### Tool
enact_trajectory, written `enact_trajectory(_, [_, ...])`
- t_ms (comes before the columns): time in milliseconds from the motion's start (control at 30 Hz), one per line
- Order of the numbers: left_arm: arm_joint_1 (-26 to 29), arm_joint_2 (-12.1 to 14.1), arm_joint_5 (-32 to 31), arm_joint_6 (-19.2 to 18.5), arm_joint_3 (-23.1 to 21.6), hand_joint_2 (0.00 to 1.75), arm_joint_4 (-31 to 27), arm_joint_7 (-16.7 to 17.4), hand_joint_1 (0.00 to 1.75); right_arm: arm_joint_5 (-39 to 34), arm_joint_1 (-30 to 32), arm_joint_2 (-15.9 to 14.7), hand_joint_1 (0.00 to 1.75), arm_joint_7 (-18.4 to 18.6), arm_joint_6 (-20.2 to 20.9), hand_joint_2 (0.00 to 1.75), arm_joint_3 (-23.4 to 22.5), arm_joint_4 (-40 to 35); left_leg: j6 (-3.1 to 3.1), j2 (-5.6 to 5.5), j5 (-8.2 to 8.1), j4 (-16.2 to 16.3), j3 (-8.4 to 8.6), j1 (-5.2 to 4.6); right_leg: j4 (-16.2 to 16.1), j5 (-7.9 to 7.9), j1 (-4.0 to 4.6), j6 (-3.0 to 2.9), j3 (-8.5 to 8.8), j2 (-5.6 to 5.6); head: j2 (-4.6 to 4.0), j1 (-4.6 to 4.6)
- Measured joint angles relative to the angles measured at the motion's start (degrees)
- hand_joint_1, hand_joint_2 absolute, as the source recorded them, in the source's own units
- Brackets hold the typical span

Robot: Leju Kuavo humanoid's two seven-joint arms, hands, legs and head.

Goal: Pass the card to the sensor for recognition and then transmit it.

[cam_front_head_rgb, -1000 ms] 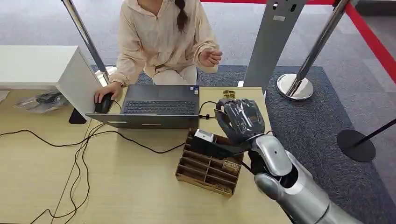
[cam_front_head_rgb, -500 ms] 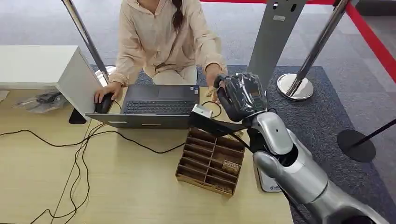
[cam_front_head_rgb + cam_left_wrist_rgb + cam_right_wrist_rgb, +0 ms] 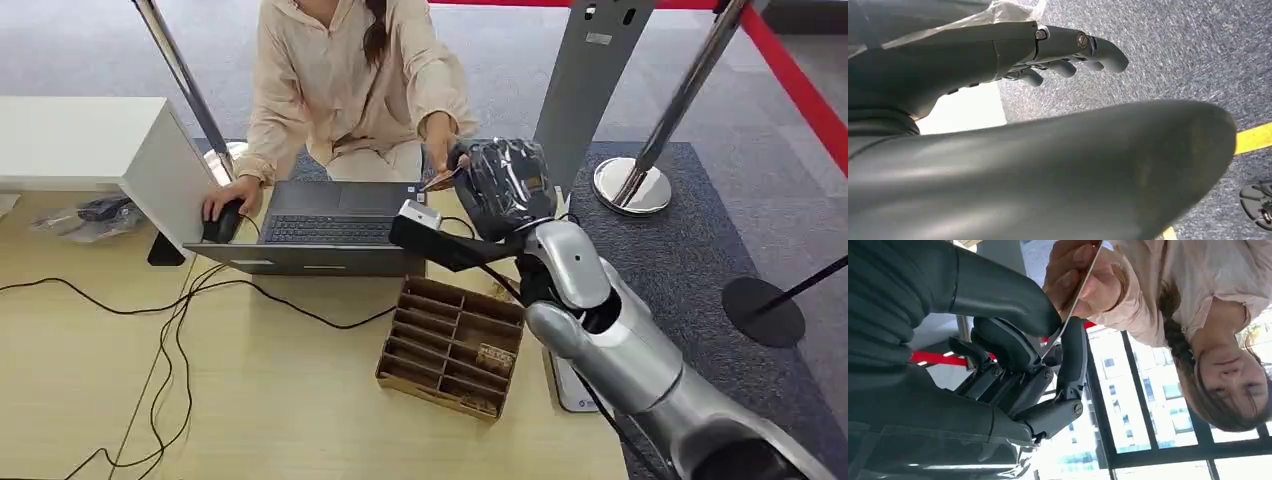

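My right hand [image 3: 503, 185] is raised above the far table edge, beside the laptop's right corner. It pinches a thin card [image 3: 440, 180] between thumb and fingers [image 3: 1070, 355]. In the right wrist view the card [image 3: 1075, 300] shows edge-on. The seated person's hand [image 3: 437, 148] reaches in and grips the card's other end [image 3: 1098, 285]. A flat white device [image 3: 572, 392], possibly the sensor, lies on the table under my right forearm. My left hand [image 3: 1073, 50] hangs over grey carpet, fingers apart and holding nothing.
A wooden slotted box [image 3: 445, 345] sits on the table [image 3: 300, 400] below my right arm. An open laptop [image 3: 335, 228] faces the person, whose other hand rests on a mouse [image 3: 222, 222]. Black cables [image 3: 170, 320] cross the table. A white cabinet [image 3: 110, 150] and stanchion posts [image 3: 630, 185] stand around.
My right hand rose from over the wooden box and moved toward the person with the card. The person's hand came down and took hold of the card's far end.
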Motion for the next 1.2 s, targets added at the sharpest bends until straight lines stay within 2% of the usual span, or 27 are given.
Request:
enact_trajectory(300, [0.0, 0.0, -0.1, 0.0, 0.0, 0.0, 0.0, -0.5, 0.0, -0.8, -0.7, 0.8, 1.73, 0.0, -0.2, 1.75, 0.4, 3.0, 0.0, 0.0, -0.01, 0.0, -0.03, 0.0, 0.0, 0.0, 0.0, 0.0, -0.03, 0.0, 0.02, 0.02])
enact_trajectory(333, [0.0, 0.0, -0.1, 0.0, 0.0, 0.0, 0.0, -0.5, 0.0, -0.8, -0.7, 0.9, 1.62, 0.0, -0.2, 1.75, 0.4, 3.3, 0.0, 0.0, -0.01, 0.0, -0.04, 0.0, 0.0, -0.01, 0.0, 0.0, -0.04, 0.0, 0.0, 0.02])
enact_trajectory(400, [0.0, -0.1, -0.1, 0.0, 0.0, 0.0, 0.0, -0.5, 0.0, -0.8, -0.7, 1.0, 1.13, 0.0, -0.2, 1.75, 0.5, 3.7, 0.0, 0.0, -0.01, 0.0, -0.05, 0.0, 0.0, -0.01, 0.0, 0.0, -0.05, 0.0, 0.0, 0.02])
enact_trajectory(433, [0.0, -0.1, -0.1, 0.0, 0.0, 0.0, 0.0, -0.5, 0.0, -0.8, -0.7, 1.1, 0.75, 0.0, -0.3, 1.75, 0.5, 3.9, 0.0, 0.0, -0.01, 0.0, -0.05, 0.0, 0.0, -0.01, 0.0, 0.0, -0.06, 0.0, 0.0, 0.02])
enact_trajectory(467, [0.0, -0.1, -0.1, 0.0, 0.0, 0.0, 0.0, -0.5, 0.0, -0.8, -0.7, 1.2, 0.05, 0.0, -0.3, 1.75, 0.5, 4.2, 0.0, 0.0, -0.01, 0.0, -0.05, 0.0, 0.0, -0.01, 0.0, 0.0, -0.07, 0.0, 0.0, 0.02])
enact_trajectory(500, [0.0, -0.1, 0.0, 0.0, 0.0, 0.0, 0.0, -0.5, 0.0, -0.9, -0.7, 1.2, 0.0, 0.0, -0.3, 1.75, 0.5, 4.3, 0.0, 0.0, -0.01, 0.0, -0.05, 0.0, 0.0, -0.01, 0.0, 0.0, -0.07, 0.0, 0.0, 0.0])
enact_trajectory(800, [0.1, -0.1, 1.0, -0.1, 0.0, 0.0, 0.0, 0.0, 0.0, -2.3, -0.6, 0.3, 0.0, 1.5, -4.3, 1.75, -0.1, 3.5, 0.0, 0.01, 0.0, 0.0, 0.0, -0.01, 0.0, 0.0, 0.0, 0.0, -0.07, 0.0, 0.0, 0.02])
enact_trajectory(967, [0.3, 0.0, 2.4, 0.2, 0.0, 0.0, 0.0, 0.6, 0.0, -4.6, 0.9, -3.2, 0.0, 4.0, -7.1, 1.75, -3.3, -3.8, 0.0, 0.01, -0.02, 0.1, 0.03, -0.02, 0.0, 0.0, -0.01, 0.0, -0.08, 0.01, 0.02, 0.02])
enact_trajectory(1133, [0.7, -0.1, 3.8, 0.7, 0.1, 0.0, 0.0, 1.3, 0.0, -6.3, 6.4, -7.8, 0.0, 5.7, -10.6, 1.75, -8.9, -14.4, 0.0, 0.0, -0.05, 0.1, 0.01, -0.02, 0.0, -0.01, -0.01, 0.0, -0.1, 0.01, 0.0, 0.02])
enact_trajectory(1200, [0.8, -0.1, 4.3, 0.9, 0.3, 0.0, 0.0, 1.6, 0.0, -8.3, 9.7, -9.5, 0.0, 6.2, -13.4, 1.75, -11.8, -19.0, 0.0, 0.0, -0.06, 0.1, 0.02, -0.02, -0.1, -0.01, -0.01, 0.0, -0.09, 0.01, 0.0, 0.02])
